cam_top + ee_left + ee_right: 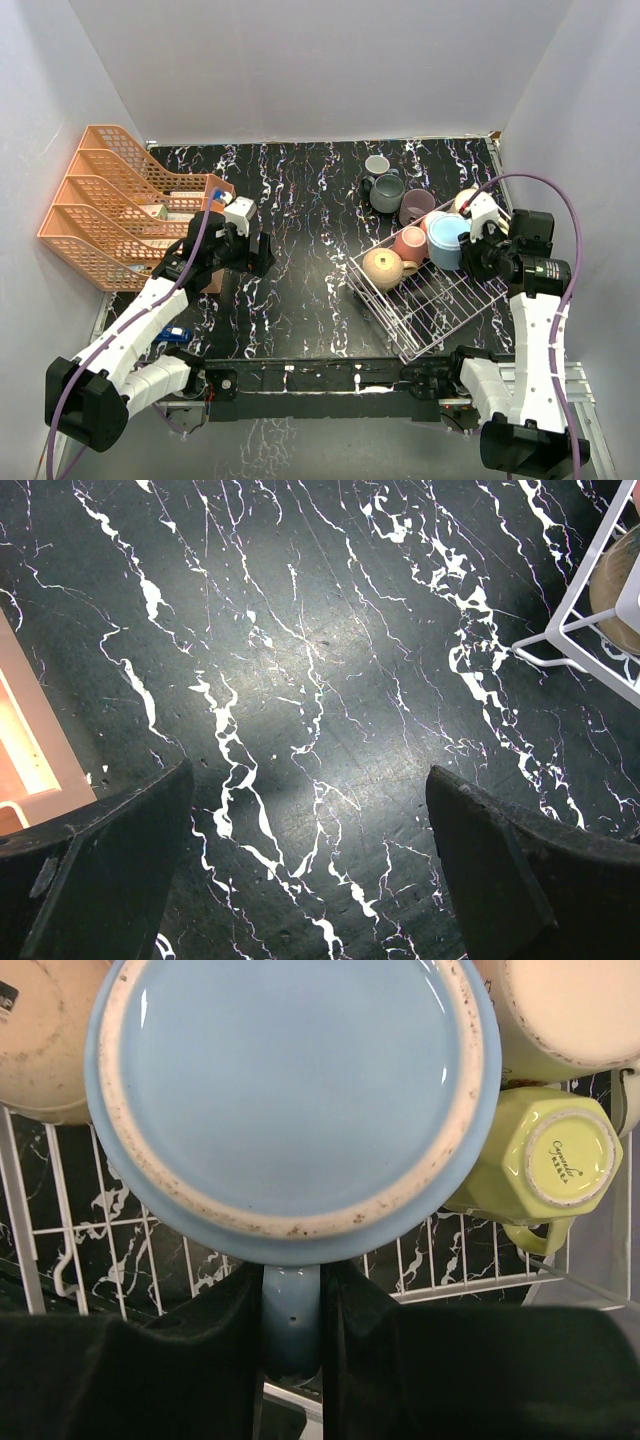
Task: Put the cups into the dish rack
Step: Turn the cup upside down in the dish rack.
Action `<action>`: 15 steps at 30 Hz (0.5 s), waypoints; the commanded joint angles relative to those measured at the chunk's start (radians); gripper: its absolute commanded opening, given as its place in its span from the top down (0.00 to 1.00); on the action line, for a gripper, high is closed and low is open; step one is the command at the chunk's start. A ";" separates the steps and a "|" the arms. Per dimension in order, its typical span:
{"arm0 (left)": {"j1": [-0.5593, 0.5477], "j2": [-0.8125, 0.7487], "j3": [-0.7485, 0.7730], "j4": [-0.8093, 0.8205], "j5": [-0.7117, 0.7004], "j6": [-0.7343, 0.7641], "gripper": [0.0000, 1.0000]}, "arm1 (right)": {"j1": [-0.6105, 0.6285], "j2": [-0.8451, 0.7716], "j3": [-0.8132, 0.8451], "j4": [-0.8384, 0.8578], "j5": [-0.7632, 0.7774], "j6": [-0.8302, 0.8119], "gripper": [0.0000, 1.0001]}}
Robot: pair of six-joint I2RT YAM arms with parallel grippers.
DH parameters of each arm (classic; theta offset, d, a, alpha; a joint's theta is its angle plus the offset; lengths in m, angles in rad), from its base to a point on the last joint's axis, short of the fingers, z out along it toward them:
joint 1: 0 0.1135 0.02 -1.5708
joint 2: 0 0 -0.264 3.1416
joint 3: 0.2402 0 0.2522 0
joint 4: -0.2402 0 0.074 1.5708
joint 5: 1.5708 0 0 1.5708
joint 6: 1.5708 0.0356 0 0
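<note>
The white wire dish rack [440,310] stands at the right. A tan mug [383,268] and a pink mug [410,243] sit along its far-left side, a peach mug [465,200] at its far corner. My right gripper [478,243] is shut on the handle [291,1320] of an upturned blue mug [290,1090], held over the rack wires [470,1285]. A pale yellow mug [540,1160] lies beside it in the rack. A small grey mug [377,164], a grey-teal mug [387,192] and a mauve mug [415,206] stand on the table behind the rack. My left gripper [310,780] is open and empty over the table.
An orange tiered tray organizer [110,210] stands at the far left, its edge showing in the left wrist view [30,740]. The rack's near-left corner [570,640] shows at the right of that view. A small blue object [175,335] lies near the left arm.
</note>
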 commanded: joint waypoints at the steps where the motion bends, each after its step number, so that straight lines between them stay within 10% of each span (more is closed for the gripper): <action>1: 0.007 -0.021 -0.008 -0.008 -0.008 0.012 0.03 | -0.002 0.000 0.008 0.104 0.000 -0.134 0.92; 15: 0.007 -0.016 -0.007 -0.008 0.000 0.014 0.04 | -0.100 0.074 -0.102 0.153 0.028 -0.271 0.92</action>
